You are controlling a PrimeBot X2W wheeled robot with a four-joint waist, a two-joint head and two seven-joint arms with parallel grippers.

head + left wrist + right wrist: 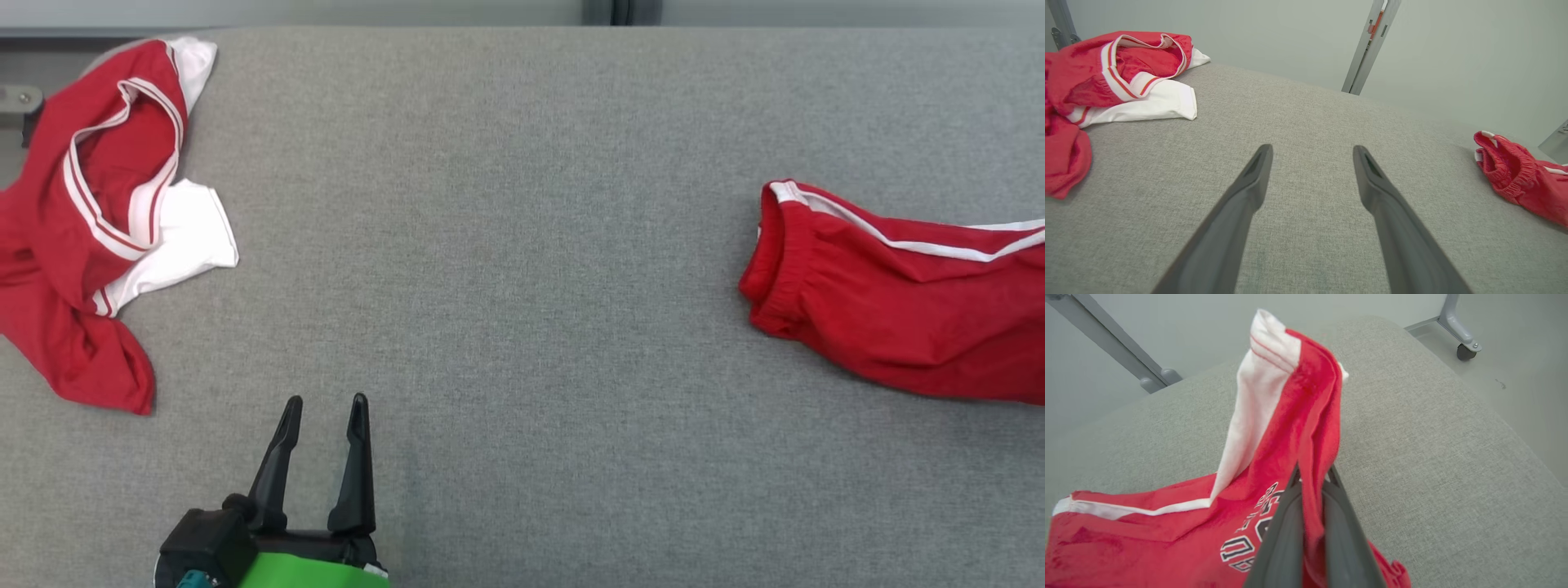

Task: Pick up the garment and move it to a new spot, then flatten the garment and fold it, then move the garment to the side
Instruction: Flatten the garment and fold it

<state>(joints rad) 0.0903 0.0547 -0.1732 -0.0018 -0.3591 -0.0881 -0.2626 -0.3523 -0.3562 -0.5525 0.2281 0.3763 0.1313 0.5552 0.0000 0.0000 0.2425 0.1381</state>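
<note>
A pair of red shorts (898,302) with white piping lies at the right of the grey padded table (522,245), running off the head view's right edge. My right gripper (1312,475) is shut on a fold of these shorts (1298,428), lifting a peak of red and white cloth; black and white lettering shows below. My left gripper (326,404) stands open over bare table near the front left, nothing between its fingers (1241,200). The shorts' elastic waistband (1515,175) lies far to its right.
A crumpled red and white jersey (90,220) lies at the table's far left corner, up and left of the left gripper (1312,151). Grey frame posts (1367,49) and a caster wheel (1464,351) stand beyond the table's edges.
</note>
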